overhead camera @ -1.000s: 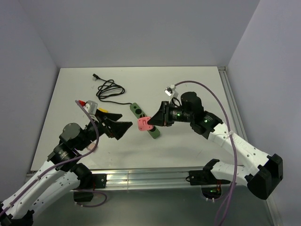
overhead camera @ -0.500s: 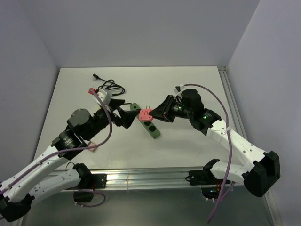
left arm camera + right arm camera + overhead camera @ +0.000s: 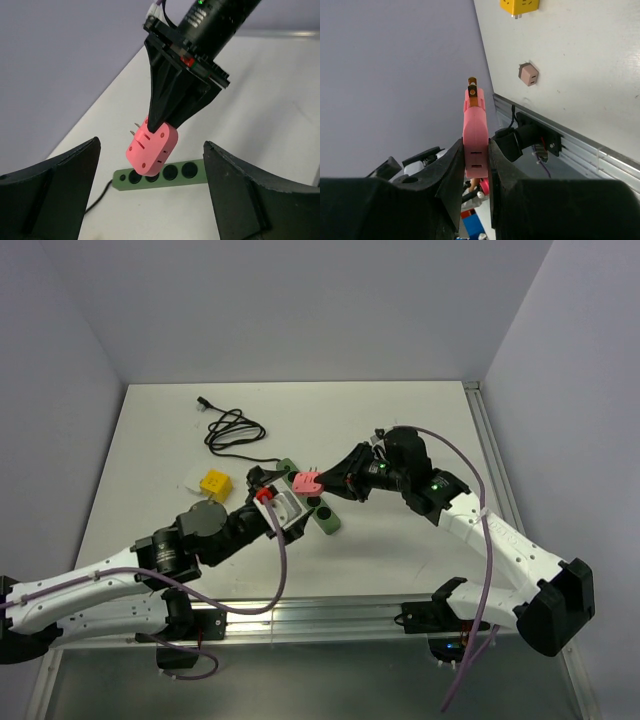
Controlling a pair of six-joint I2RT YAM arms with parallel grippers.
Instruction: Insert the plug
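My right gripper (image 3: 318,483) is shut on a pink plug (image 3: 306,482) and holds it in the air high above the green power strip (image 3: 327,521), which lies flat on the table. The plug's prongs point up and away from the strip. In the right wrist view the plug (image 3: 475,125) sits clamped between the two fingers (image 3: 451,170). My left gripper (image 3: 297,508) is open and empty beside the strip. In its wrist view the plug (image 3: 152,147) hangs between its wide-open fingers (image 3: 65,180), over the strip's round sockets (image 3: 202,174).
A yellow adapter (image 3: 213,483) with a white one beside it lies left of the strip. A coiled black cable (image 3: 235,430) lies at the back left. The right wrist view shows the yellow adapter (image 3: 519,5) and a small brownish adapter (image 3: 528,74).
My left arm has swung right and forward, bringing its open gripper up to the strip. My right gripper moved the plug slightly sideways above the strip and still holds it.
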